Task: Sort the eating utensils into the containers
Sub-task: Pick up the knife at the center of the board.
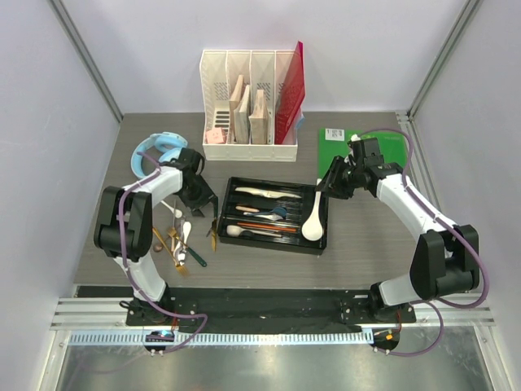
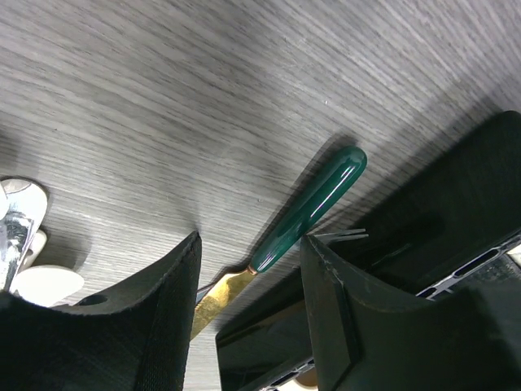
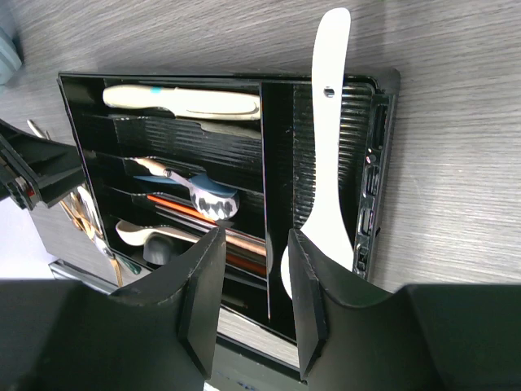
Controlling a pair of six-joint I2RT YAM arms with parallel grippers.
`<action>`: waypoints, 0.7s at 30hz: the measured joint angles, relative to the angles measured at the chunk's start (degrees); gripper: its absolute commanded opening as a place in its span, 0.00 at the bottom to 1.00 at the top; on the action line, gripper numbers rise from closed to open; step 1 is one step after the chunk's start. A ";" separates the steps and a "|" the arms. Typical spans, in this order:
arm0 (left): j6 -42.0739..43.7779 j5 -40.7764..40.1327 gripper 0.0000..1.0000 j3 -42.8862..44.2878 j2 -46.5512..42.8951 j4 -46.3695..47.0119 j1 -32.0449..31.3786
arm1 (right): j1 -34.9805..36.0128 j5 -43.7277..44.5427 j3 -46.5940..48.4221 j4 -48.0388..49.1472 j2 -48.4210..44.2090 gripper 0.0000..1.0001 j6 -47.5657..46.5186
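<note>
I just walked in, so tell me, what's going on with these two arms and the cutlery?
Cutlery is being sorted into the black tray. Several pieces lie in it, including a big white spoon at its right end. The right gripper hovers open over that end of the tray. The left gripper, also open, is over a green-handled utensil on the table beside the tray. More loose utensils wait farther left.

Bright, even overhead light fills the top view, leaving only soft, short shadows on the worktop. In the left wrist view a white glare streak runs along the green handle, and the black fingers near the lens show little detail. In the right wrist view the white spoon looks nearly blown out against the dim tray.
</note>
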 measured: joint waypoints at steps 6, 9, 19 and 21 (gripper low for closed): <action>1.09 0.37 0.51 0.66 0.61 -0.61 0.00 | -0.20 -0.87 0.00 1.14 1.07 0.42 1.22; 1.66 0.92 0.51 2.89 3.04 -1.90 0.00 | -0.48 -1.36 0.00 1.68 1.49 0.41 1.66; 3.19 1.31 0.49 9.09 8.00 -7.78 -0.63 | -1.49 -1.75 0.00 3.93 1.57 0.41 3.50; 3.15 1.31 0.49 9.11 8.02 -7.96 -0.63 | -1.60 -1.75 0.00 4.24 1.57 0.42 3.80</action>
